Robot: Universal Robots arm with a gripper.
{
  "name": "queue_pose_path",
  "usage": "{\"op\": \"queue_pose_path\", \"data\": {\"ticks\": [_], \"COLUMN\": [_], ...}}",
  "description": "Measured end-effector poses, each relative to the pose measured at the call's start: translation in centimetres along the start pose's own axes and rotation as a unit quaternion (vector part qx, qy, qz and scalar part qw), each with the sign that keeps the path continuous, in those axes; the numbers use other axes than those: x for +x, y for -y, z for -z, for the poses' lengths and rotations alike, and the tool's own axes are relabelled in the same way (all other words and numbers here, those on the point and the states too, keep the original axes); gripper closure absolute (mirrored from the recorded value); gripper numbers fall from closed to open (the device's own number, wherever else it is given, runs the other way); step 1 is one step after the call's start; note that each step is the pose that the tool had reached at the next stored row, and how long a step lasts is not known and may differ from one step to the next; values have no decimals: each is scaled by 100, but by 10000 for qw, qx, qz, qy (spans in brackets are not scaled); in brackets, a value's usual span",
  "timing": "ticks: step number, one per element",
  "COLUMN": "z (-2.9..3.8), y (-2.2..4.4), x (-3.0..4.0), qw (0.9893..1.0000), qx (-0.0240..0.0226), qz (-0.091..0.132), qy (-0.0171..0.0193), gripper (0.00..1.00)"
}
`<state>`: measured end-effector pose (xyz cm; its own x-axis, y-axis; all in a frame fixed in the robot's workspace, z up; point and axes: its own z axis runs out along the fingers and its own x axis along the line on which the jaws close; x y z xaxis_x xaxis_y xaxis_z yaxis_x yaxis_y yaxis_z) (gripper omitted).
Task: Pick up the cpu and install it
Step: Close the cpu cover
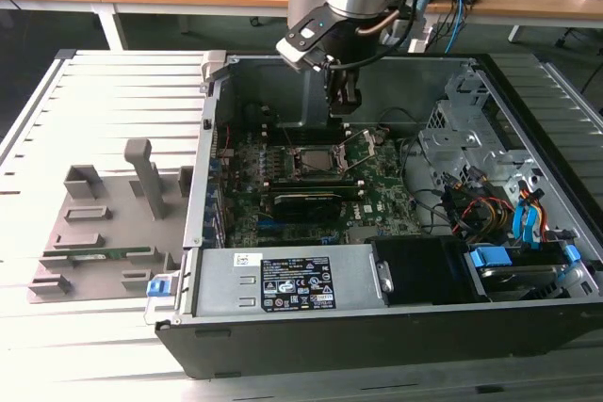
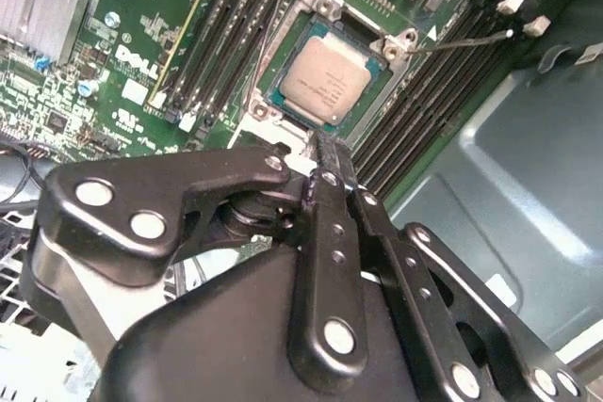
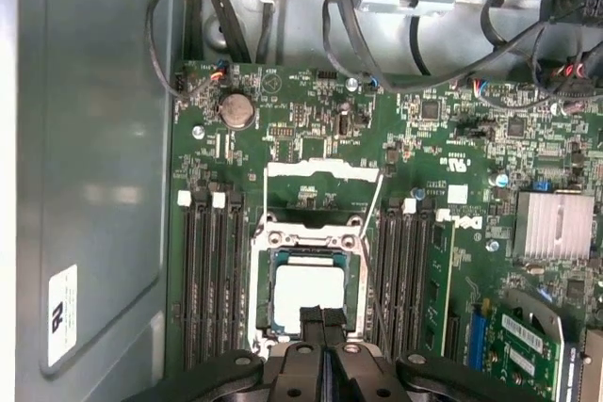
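A: Where's the cpu [image 3: 309,291] rn?
B: In the socket [image 3: 268,244], see first wrist view. It lies flat, metal top up, inside the frame. Looks seated to me, so the placing part seems done.
A: And the hand [image 3: 321,315]?
B: Fingers pressed together, nothing btwn them, so it's empty. It hangs above the board, over the socket's edge, not touching the cpu. In the second wrist view the tips stop just short of the chip, w/ clear air down to it.
A: Why's the socket open like that?
B: Plate [image 3: 320,171] is tilted up open and the lever [image 2: 466,40] is swung out sideways, prob so a chip can go straight down w/o anything in the way. Not clamped yet, imo.
A: Case [image 1: 396,341] on its side?
B: Yep, it lies on the desk [image 1: 122,91] w/ the open side up. That way the board faces up and the arm can reach it from above.
A: Anything crowding the cpu?
B: RAM slots [image 3: 212,270] flank the socket on both sides, close but not touching the chip. A grey fixture [image 1: 94,223] sits on the desk at the exterior view's left of the case, well apart from the hand.
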<state>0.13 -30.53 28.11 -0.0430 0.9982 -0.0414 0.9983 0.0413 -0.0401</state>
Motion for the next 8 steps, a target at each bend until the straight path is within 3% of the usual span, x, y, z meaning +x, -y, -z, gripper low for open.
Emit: {"op": "queue_pose_path", "data": {"ticks": [6,8], "z": [6,10], "y": [-149,-259], "x": [-7,-11], "qw": [10000,10000], "qx": [0,1], "qz": [0,0], "qy": [3,3], "gripper": [89,89]}}
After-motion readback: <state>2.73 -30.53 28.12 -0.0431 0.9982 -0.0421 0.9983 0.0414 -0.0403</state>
